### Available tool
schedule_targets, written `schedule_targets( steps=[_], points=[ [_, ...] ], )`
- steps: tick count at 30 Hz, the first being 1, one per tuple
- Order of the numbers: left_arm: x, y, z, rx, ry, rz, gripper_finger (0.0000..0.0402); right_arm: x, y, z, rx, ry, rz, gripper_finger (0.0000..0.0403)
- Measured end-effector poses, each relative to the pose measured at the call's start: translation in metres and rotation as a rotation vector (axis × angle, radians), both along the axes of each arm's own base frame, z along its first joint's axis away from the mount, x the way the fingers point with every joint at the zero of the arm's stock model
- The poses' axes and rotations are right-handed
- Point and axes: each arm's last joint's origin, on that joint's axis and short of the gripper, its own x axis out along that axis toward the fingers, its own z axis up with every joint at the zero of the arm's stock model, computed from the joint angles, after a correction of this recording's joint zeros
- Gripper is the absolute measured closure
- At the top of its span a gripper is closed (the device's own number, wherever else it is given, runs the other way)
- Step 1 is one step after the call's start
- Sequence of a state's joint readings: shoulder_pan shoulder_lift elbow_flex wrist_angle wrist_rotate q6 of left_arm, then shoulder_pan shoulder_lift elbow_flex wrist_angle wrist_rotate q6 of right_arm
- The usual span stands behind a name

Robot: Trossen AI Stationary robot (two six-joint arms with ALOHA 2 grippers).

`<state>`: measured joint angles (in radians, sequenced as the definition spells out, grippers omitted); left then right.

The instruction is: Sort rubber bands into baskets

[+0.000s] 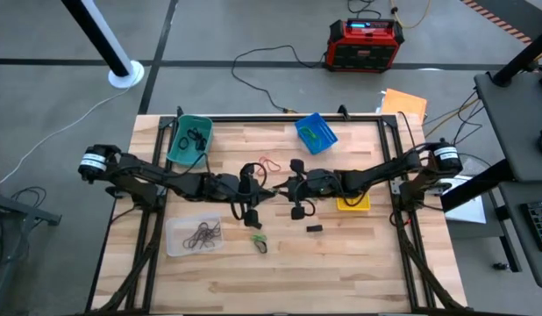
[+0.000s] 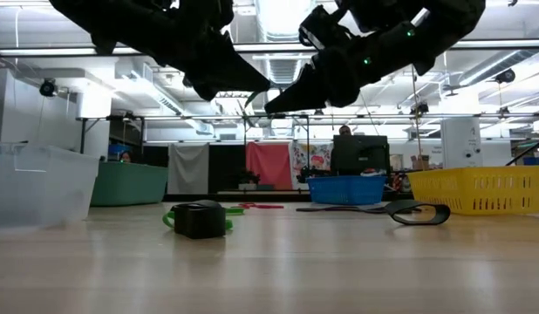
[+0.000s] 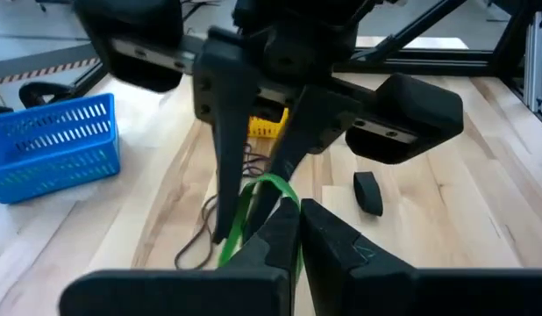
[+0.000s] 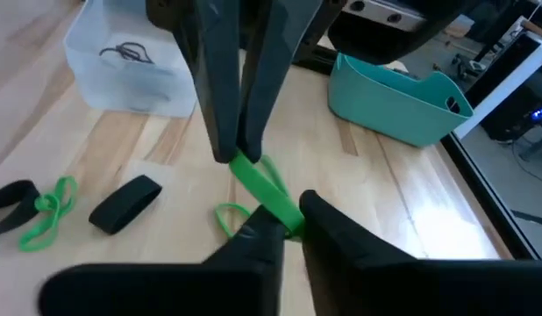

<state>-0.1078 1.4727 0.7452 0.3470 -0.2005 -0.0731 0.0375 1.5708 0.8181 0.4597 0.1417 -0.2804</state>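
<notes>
Grey concrete floor w/ cables running to a red-and-black power box. Light wood plank worktop in a black frame. Behind it, big open workshop, ceiling strip lights, red cloth hanging at the back.

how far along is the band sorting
Partly done. The clear basket, teal basket and blue basket each hold bands. In hand: a green band stretched in mid-air between the left pincer and right pincer, both shut on it. Left: loose bands on the table, such as a red one and green ones.
</notes>
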Motion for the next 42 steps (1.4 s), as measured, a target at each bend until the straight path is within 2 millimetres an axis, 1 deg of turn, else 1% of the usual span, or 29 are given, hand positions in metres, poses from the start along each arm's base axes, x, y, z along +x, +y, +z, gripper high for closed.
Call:
schedule_targets(
  steps=[1, 5, 8, 11, 14, 16, 19, 21, 24, 27, 30, 32, 34, 37, 39, 42],
  points=[
    [0.000, 0.000, 0.000, -0.012, -0.002, 0.006, 0.0401, 0.000, 0.001, 0.001, -0.004, 0.001, 0.003, 0.0380],
    [0.000, 0.003, -0.001, -0.037, 0.002, 0.027, 0.0389, 0.000, 0.001, 0.003, 0.001, 0.000, 0.003, 0.0392],
    [0.000, 0.005, -0.002, -0.037, 0.019, 0.034, 0.0365, 0.000, 0.001, 0.004, 0.006, 0.005, 0.001, 0.0393],
    [-0.001, 0.006, -0.002, -0.026, 0.019, 0.059, 0.0332, -0.001, 0.000, 0.003, 0.026, 0.034, -0.014, 0.0394],
    [-0.001, 0.007, -0.002, -0.003, 0.021, 0.106, 0.0296, -0.002, -0.004, 0.001, 0.005, 0.105, -0.122, 0.0394],
    [-0.002, 0.008, -0.003, 0.020, 0.031, 0.124, 0.0276, -0.002, -0.011, 0.002, -0.050, 0.171, -0.257, 0.0394],
    [-0.002, 0.009, -0.004, 0.037, 0.048, 0.144, 0.0255, -0.005, -0.030, 0.008, -0.175, 0.260, -0.506, 0.0394],
    [-0.002, 0.009, -0.004, 0.034, 0.048, 0.147, 0.0248, -0.007, -0.048, 0.014, -0.238, 0.312, -0.638, 0.0394],
    [-0.002, 0.009, -0.004, 0.018, 0.044, 0.154, 0.0245, -0.011, -0.083, 0.023, -0.219, 0.343, -0.762, 0.0394],
    [-0.002, 0.009, -0.004, -0.002, 0.042, 0.162, 0.0245, -0.017, -0.121, 0.029, -0.091, 0.334, -0.816, 0.0394],
    [-0.003, 0.009, -0.005, -0.025, 0.050, 0.172, 0.0245, -0.031, -0.159, 0.032, 0.082, 0.321, -0.867, 0.0394],
    [-0.003, 0.009, -0.006, -0.035, 0.055, 0.177, 0.0245, -0.042, -0.181, 0.032, 0.193, 0.323, -0.907, 0.0394],
    [-0.003, 0.009, -0.006, -0.044, 0.058, 0.182, 0.0245, -0.052, -0.198, 0.029, 0.291, 0.333, -0.955, 0.0394],
    [-0.003, 0.009, -0.006, -0.046, 0.058, 0.183, 0.0245, -0.063, -0.213, 0.022, 0.393, 0.333, -1.016, 0.0394],
    [-0.003, 0.009, -0.006, -0.047, 0.057, 0.183, 0.0245, -0.067, -0.216, 0.018, 0.427, 0.324, -1.047, 0.0394],
    [-0.003, 0.009, -0.006, -0.047, 0.057, 0.183, 0.0244, -0.070, -0.216, 0.012, 0.432, 0.346, -1.055, 0.0389]
  ],
)
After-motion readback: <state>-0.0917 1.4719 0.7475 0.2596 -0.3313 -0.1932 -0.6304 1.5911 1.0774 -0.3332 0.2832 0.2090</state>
